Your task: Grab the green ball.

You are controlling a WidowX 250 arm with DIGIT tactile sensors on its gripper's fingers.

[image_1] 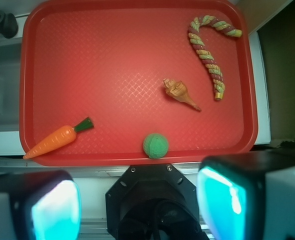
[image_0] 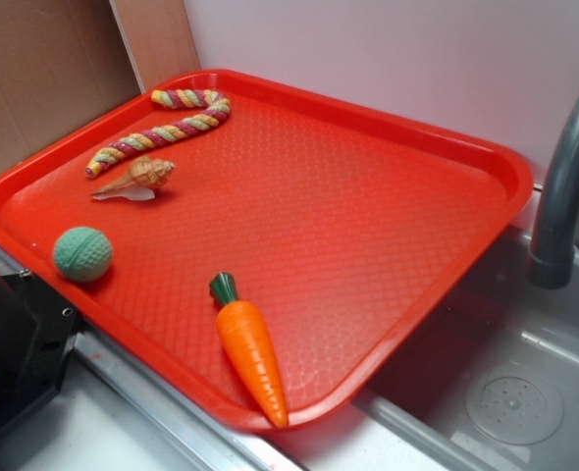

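Resting on the red tray (image_0: 388, 196) near its edge: green ball (image_1: 155, 145), untouched, between carrot (image_1: 57, 139) and seashell (image_1: 179, 93). Lying farther back: twisted rope toy (image_1: 207, 50). Hovering high above the tray edge: gripper (image_1: 137, 200), fingers (image_1: 55, 210) spread wide apart, grasping nothing, well clear of the ball. Adjoining the tray: sink (image_0: 525, 392) with grey faucet (image_0: 564, 186).

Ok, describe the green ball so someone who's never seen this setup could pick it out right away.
Find the big red tray beside the sink. On it, near the edge closest to the robot, sits the green ball, between the shell and the carrot. It is the only round thing there, teal with a dimpled surface, unlike the carrot's dark green top.
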